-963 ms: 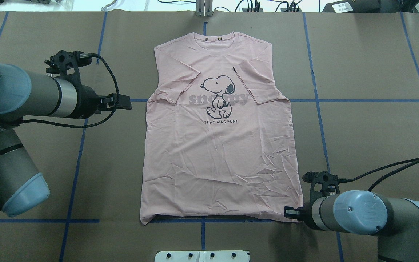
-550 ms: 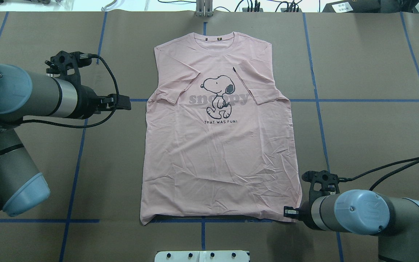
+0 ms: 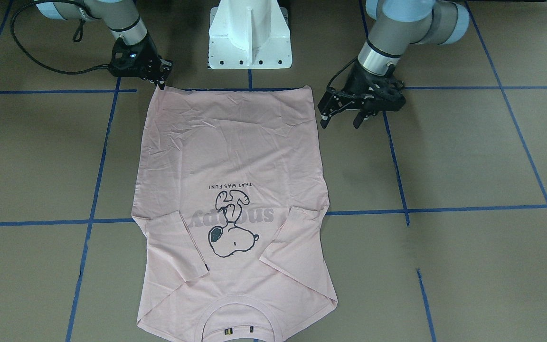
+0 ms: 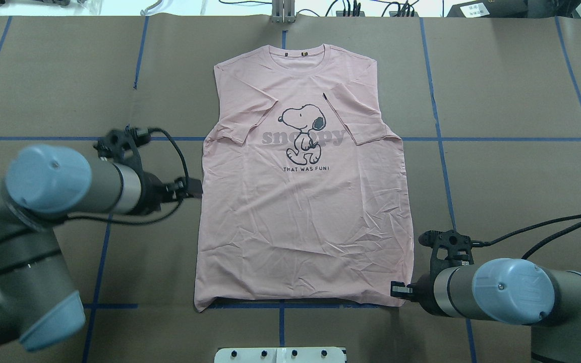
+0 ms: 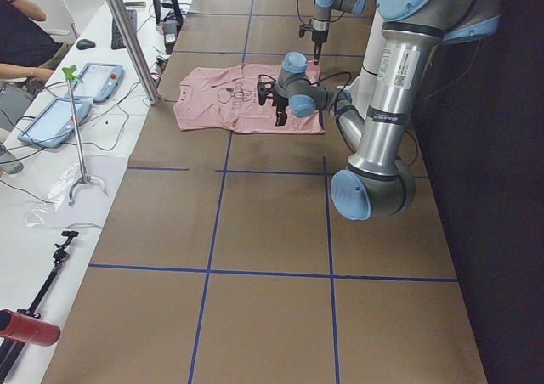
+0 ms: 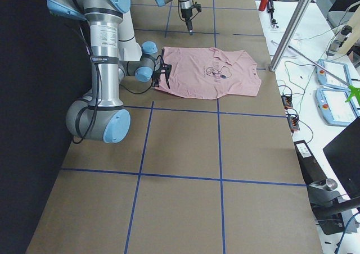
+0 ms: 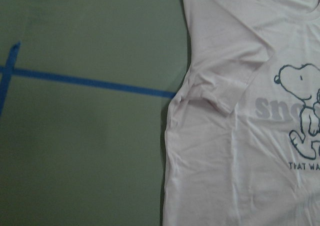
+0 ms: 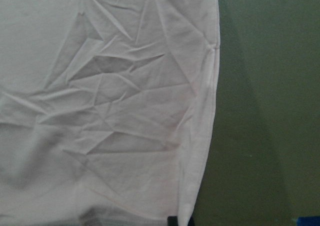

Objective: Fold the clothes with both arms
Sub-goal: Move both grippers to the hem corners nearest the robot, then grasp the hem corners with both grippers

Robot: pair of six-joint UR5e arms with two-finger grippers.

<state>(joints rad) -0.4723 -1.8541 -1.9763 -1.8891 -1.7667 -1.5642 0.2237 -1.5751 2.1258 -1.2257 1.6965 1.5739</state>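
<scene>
Pinching T-shirt [image 4: 300, 217] hem, lower right overhead, with right gripper [image 4: 398, 291]; holding left gripper [image 4: 196, 187] open, mid-left. Next, likely: grasp the lower-left hem corner.

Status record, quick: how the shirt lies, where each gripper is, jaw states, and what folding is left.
T-shirt: flat on the table, print up, collar away from the robot
sleeves: both folded inward over the chest
left gripper: open, close beside the shirt's side edge, holding nothing
right gripper: at the hem corner on its side; closed, pinching the cloth
body folds: not yet done
</scene>
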